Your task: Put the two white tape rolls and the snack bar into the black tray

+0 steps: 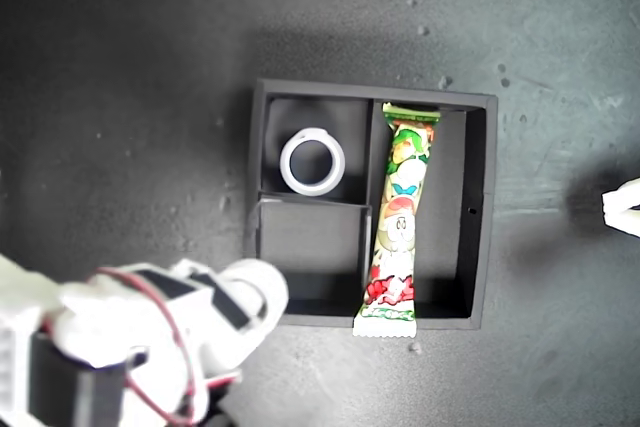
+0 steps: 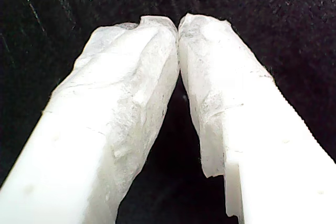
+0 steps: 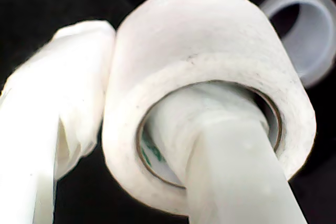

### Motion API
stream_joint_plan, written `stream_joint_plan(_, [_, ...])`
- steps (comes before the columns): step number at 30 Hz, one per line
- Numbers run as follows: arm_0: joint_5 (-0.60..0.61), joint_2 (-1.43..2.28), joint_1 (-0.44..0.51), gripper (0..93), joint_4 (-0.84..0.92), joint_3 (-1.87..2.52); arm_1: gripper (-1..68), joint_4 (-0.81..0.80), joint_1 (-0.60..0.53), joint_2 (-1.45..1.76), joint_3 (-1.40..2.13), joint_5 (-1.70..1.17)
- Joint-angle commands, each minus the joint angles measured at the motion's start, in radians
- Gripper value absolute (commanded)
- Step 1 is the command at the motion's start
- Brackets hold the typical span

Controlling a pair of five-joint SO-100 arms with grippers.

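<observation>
The second pincer clamps a white tape roll, one finger through its hole. The other tape roll sits in the black tray, in the exterior view's far-left compartment, the snack bar in the long one. The first pincer is pressed closed, empty, over the table.

matte black tray; white, green, red cartoon-printed snack bar; white tape roll.

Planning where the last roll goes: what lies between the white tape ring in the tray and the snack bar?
In the exterior view only a black divider wall of the square black tray separates the plain white tape ring from the long green, white and red snack bar.
</observation>
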Motion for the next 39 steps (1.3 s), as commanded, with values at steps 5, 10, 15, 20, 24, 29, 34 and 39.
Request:
stream_joint_plan(5, [0.031, -0.419, -0.025, 0.0, 0.018, -0.425, -0.3, 0.126, 0.048, 0.008, 0.014, 0.071])
stream_joint_plan(10, [0.034, -0.483, -0.038, 0.0, 0.018, -0.454, -0.2, 0.230, 0.032, 0.008, 0.014, 0.158])
stream_joint_plan(15, [0.034, -0.483, -0.046, 0.0, 0.020, -0.416, -0.2, 0.244, 0.031, 0.008, 0.015, 0.170])
stream_joint_plan(20, [0.029, -0.469, -0.037, 6.7, 0.020, -0.413, -0.2, 0.249, 0.031, 0.008, 0.015, 0.170])
stream_joint_plan(24, [0.043, -0.436, -0.029, 14.5, 0.020, -0.414, -0.2, 0.255, 0.035, 0.008, 0.015, 0.170])
stream_joint_plan(29, [0.060, -0.390, -0.018, 19.1, 0.020, -0.413, -0.2, 0.256, 0.035, 0.008, 0.015, 0.170])
stream_joint_plan(34, [0.069, -0.347, -0.012, 19.7, 0.020, -0.397, -0.2, 0.256, 0.035, 0.008, 0.015, 0.166])
stream_joint_plan(39, [0.095, -0.241, -0.026, 19.7, 0.021, -0.339, -0.2, 0.258, 0.035, 0.008, 0.015, 0.163])
